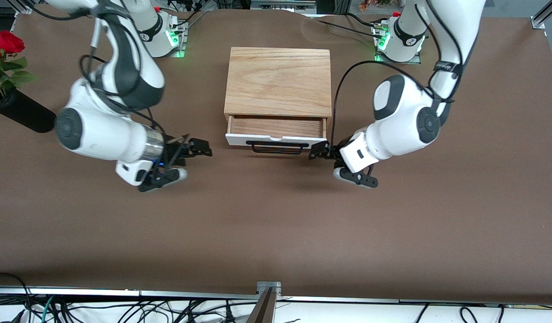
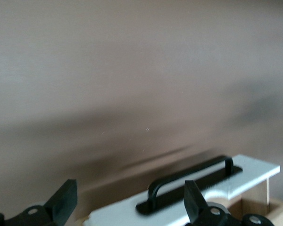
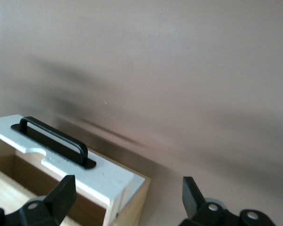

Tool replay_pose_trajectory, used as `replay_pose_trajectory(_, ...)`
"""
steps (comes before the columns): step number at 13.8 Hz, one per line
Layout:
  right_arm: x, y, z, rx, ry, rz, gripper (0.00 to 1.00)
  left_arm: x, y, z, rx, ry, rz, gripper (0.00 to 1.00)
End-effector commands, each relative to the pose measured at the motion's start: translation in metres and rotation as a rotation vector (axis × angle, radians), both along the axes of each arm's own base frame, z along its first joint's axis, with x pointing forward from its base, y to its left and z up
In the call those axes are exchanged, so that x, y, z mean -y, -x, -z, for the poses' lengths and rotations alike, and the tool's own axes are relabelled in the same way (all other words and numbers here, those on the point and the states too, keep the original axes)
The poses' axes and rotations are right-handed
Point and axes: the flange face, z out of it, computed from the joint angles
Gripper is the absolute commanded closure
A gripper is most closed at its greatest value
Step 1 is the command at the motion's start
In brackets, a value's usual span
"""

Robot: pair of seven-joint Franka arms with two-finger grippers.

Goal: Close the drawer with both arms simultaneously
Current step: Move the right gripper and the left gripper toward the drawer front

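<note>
The drawer (image 1: 276, 127) of the light-wood box (image 1: 278, 80) stands partly pulled out toward the front camera, its wooden inside showing. Its white front panel (image 1: 240, 140) carries a black bar handle (image 1: 278, 147). My left gripper (image 1: 319, 151) is open, well above the table at the panel's corner toward the left arm's end; in the left wrist view (image 2: 128, 203) that panel (image 2: 254, 172) and handle (image 2: 188, 181) lie between the fingers. My right gripper (image 1: 203, 148) is open, well above the table beside the panel's other end with a gap; in the right wrist view (image 3: 127, 195) the panel corner (image 3: 111, 178) sits between the fingers.
A black vase (image 1: 24, 114) with red roses (image 1: 4, 45) stands at the right arm's end of the table. The brown tabletop (image 1: 276, 224) stretches from the drawer to the front edge rail (image 1: 267, 291).
</note>
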Motion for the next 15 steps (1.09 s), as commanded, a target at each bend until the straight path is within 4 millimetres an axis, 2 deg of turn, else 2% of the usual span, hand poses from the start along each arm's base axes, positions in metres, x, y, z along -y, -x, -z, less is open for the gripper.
replay_pose_trajectory(1, -0.034, -0.012, 0.039, 0.001, -0.015, -0.012, 0.00, 0.030, 0.002, 0.023, -0.013, 0.017, 0.000, 0.00)
replay_pose_trajectory(2, -0.047, -0.012, 0.049, -0.005, -0.014, -0.024, 0.00, 0.030, 0.003, 0.034, -0.026, 0.012, 0.002, 0.00)
replay_pose_trajectory(4, -0.058, -0.009, 0.068, -0.028, -0.007, -0.034, 0.00, 0.033, 0.008, 0.050, -0.049, 0.002, 0.023, 0.00)
replay_pose_trajectory(8, -0.082, 0.009, 0.073, -0.100, 0.009, 0.025, 0.00, 0.042, 0.020, 0.066, -0.097, -0.014, 0.053, 0.00)
replay_pose_trajectory(15, -0.092, 0.027, 0.084, -0.170, 0.034, -0.005, 0.00, 0.038, 0.034, 0.074, -0.222, -0.038, 0.123, 0.00)
